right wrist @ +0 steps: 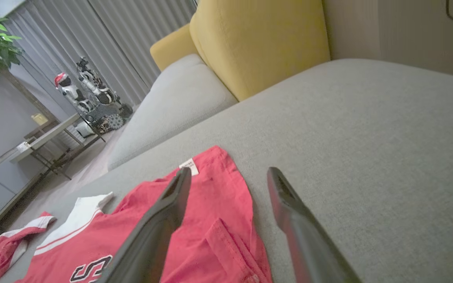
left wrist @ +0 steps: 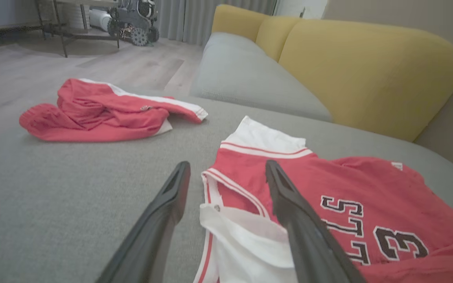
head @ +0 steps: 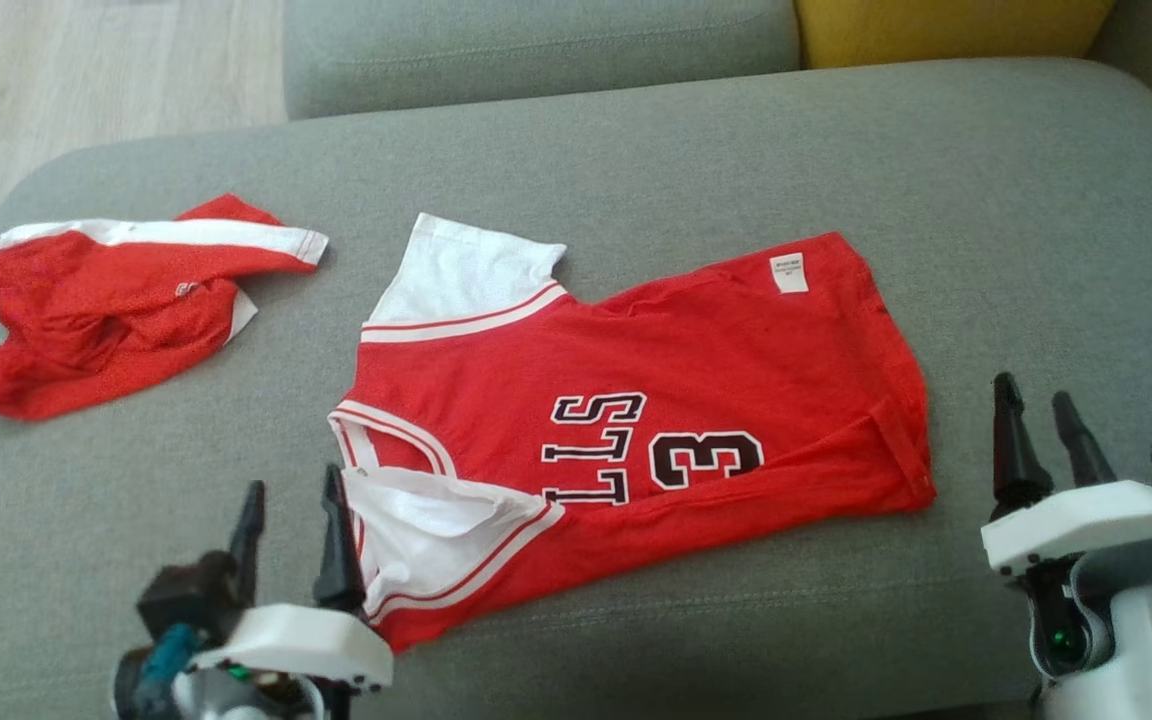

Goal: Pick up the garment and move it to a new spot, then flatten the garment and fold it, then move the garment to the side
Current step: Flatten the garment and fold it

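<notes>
Red jersey point(head: 656, 360) spread nearly flat on the grey sofa seat point(head: 736, 150), neckline toward the robot's left and hem toward its right; white sleeves at the near and far left corners; black number 3 and lettering face up; a small white label point(head: 788, 272) sits on the far corner by the hem; the near edge is turned over in a long fold. Left gripper point(head: 294, 485) at the lower left, just beside the neckline and the near sleeve; its fingers point(left wrist: 171, 204) stand well apart with nothing held, and in the left wrist view the neckline edge lies between them; contact with the cloth cannot be told. Right gripper point(head: 1033, 390) at the lower right, near the hem but apart from it; fingers point(right wrist: 163, 220) likewise spread and empty. Crumpled red shorts point(head: 106, 300) with a white stripe lie well apart at the far left of the seat; yellow backrest point(left wrist: 368, 74) behind.
</notes>
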Controlling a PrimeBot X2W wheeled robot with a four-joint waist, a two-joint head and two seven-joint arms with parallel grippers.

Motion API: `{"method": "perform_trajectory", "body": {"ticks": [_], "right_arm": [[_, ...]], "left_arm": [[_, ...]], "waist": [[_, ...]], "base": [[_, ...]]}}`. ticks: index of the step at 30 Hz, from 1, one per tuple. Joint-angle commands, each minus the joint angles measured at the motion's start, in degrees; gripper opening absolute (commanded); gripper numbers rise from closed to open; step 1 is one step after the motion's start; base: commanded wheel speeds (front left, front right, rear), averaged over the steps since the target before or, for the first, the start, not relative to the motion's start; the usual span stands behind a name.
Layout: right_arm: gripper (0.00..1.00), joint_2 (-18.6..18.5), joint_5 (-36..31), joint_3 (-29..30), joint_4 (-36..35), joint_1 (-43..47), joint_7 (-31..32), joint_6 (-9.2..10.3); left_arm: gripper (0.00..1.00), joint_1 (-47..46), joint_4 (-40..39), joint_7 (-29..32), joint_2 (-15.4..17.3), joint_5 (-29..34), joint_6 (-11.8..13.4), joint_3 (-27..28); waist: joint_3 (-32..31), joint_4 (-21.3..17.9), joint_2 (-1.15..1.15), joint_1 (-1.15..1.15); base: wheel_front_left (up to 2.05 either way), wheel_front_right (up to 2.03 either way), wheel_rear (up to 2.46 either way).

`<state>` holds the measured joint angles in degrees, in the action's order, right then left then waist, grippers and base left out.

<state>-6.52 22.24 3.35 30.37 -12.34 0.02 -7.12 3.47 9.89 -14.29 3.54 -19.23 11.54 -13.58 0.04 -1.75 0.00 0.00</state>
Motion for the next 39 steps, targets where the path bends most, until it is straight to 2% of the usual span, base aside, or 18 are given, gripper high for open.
{"method": "perform_trajectory", "body": {"ticks": [1,7,14,17,21,25,29,30,35,39], "right_arm": [[1.00,0.01,0.09,-1.41,-3.43,-0.44,-1.05,-0.36],[1.00,0.70,-2.00,-4.18,-11.92,2.74,-2.95,-0.36],[1.00,1.07,-6.07,-6.50,-17.41,2.48,-1.68,-0.36],[1.00,1.36,-7.21,-7.73,-19.27,0.79,-0.66,-0.36],[1.00,1.68,-8.47,-10.12,-20.99,-2.59,0.65,-0.36],[1.00,1.92,-9.14,-12.95,-21.62,-6.84,1.32,-0.36],[1.00,2.30,-8.93,-16.01,-21.33,-11.01,1.26,-0.36],[1.00,2.49,-8.73,-17.56,-21.04,-12.75,1.04,-0.36],[1.00,2.84,-8.16,-20.36,-20.13,-15.85,0.24,-0.36],[1.00,2.99,-7.79,-21.81,-19.79,-17.28,-0.40,-0.36]], "left_arm": [[1.00,-0.97,-3.05,-0.71,0.03,0.60,-0.18,2.52],[1.00,-1.22,-7.69,-0.71,-0.44,1.86,-0.91,3.53],[1.00,-7.15,-5.18,-0.46,0.12,3.62,-3.01,2.52],[1.00,-13.86,-2.93,2.87,2.70,5.33,-4.69,1.55],[1.00,-24.78,-0.16,10.35,7.38,7.21,-7.67,0.91],[1.00,-35.52,4.08,19.89,12.95,8.35,-13.05,-0.50],[1.00,-44.31,10.72,28.30,17.02,7.28,-16.98,-1.33],[1.00,-47.72,14.12,32.36,18.50,6.04,-17.98,-2.04],[1.00,-54.32,21.19,39.16,22.37,5.14,-18.84,-5.23],[1.00,-58.05,26.17,40.40,25.23,6.16,-18.96,-7.78]], "waist": [[-0.27,-0.23,0.00,0.00],[-0.03,-1.15,0.00,0.00],[2.99,-3.14,0.00,0.00],[5.44,-4.28,0.00,0.00],[9.30,-6.50,0.00,0.00],[13.30,-9.17,0.00,0.00],[16.68,-12.17,0.00,0.00],[18.02,-13.60,0.00,0.00],[20.53,-16.26,0.00,0.00],[22.21,-17.79,0.00,0.00]], "base": [[0.00,0.00,0.00],[0.00,0.00,0.00],[0.00,0.00,0.00],[0.00,0.00,0.00],[0.00,0.00,0.00],[0.00,0.00,0.00],[0.00,0.00,0.00],[0.00,0.00,0.00],[0.00,0.00,0.00],[0.00,0.00,0.00]]}}
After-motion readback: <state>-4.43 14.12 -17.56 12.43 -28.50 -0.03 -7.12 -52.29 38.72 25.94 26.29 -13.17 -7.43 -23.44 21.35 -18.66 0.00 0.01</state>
